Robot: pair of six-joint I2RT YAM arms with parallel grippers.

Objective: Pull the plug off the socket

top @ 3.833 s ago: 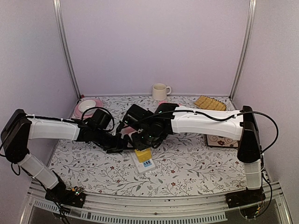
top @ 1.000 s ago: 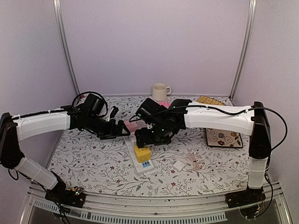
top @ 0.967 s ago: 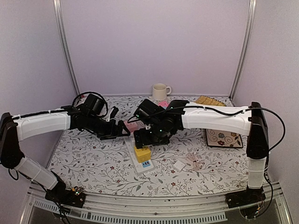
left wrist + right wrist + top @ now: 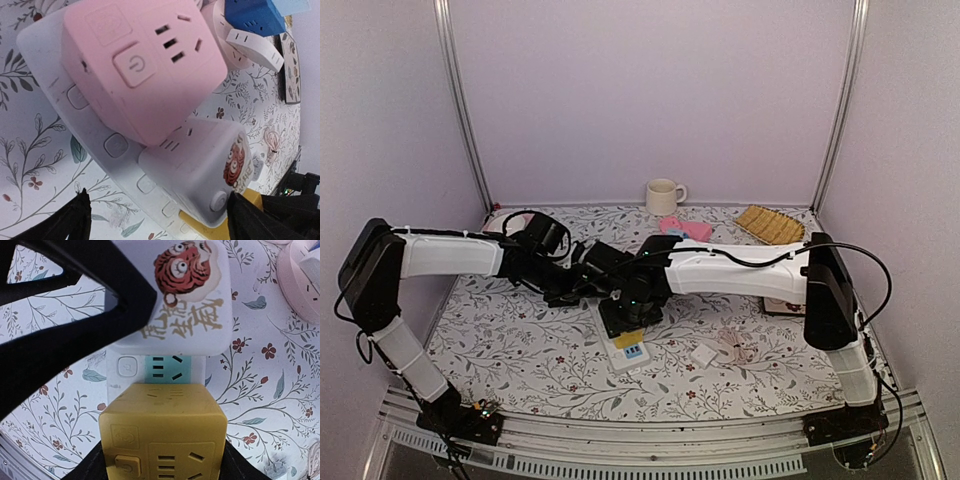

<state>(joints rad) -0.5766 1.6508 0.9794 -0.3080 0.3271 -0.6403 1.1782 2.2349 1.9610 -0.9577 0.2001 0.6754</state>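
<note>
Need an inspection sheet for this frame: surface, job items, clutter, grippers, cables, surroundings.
Surface: table under a floral cloth.
Job's things: white power strip carrying a pink cube, tiger-print cube and yellow cube.
Clutter: mug, woven mat, pink item, small white adapter.
Grippers: left gripper open over the strip; right gripper has fingers flanking the yellow cube, contact unclear.
Cables: black arm cable looping off the right arm.
Surroundings: lilac walls.
</note>
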